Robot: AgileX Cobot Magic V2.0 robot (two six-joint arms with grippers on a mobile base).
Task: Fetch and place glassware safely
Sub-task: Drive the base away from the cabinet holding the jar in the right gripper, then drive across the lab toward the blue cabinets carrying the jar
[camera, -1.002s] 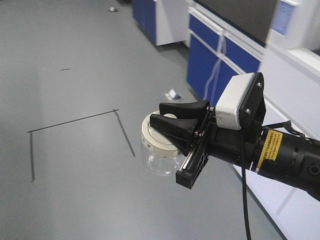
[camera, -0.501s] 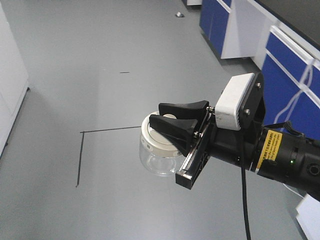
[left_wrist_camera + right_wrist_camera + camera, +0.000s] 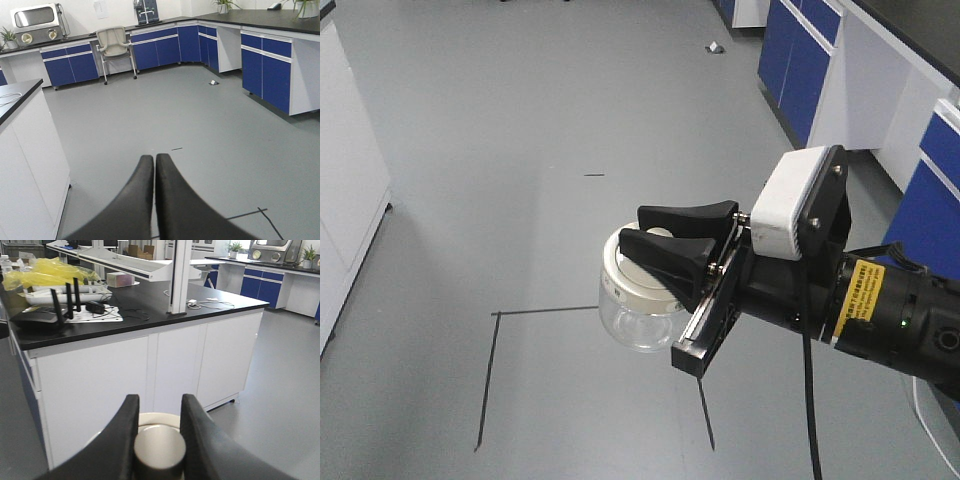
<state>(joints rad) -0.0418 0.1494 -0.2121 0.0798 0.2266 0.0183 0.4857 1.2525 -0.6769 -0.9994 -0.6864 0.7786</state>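
**As the right hand (image 3: 632, 226) clamps the knob (image 3: 159, 450) of its lid (image 3: 625, 285), the glass jar (image 3: 640, 325) hangs above the floor (image 3: 470, 150)**

Where the front view looks down, grey floor fills most of it, marked by thin dark tape lines (image 3: 488, 380), with blue cabinets (image 3: 810, 70) along the right edge. A black-topped white worktop (image 3: 150, 305) stands ahead in the right wrist view. The right arm (image 3: 890, 310) reaches in from the right. Its hand is narrowed onto the knob, one finger on each side, so the glass jar hangs upright in the air, touching no surface. The left hand (image 3: 154, 158) has its fingers pressed together with nothing between them. Under the cream-white lid, the jar's clear body shows the floor through it.
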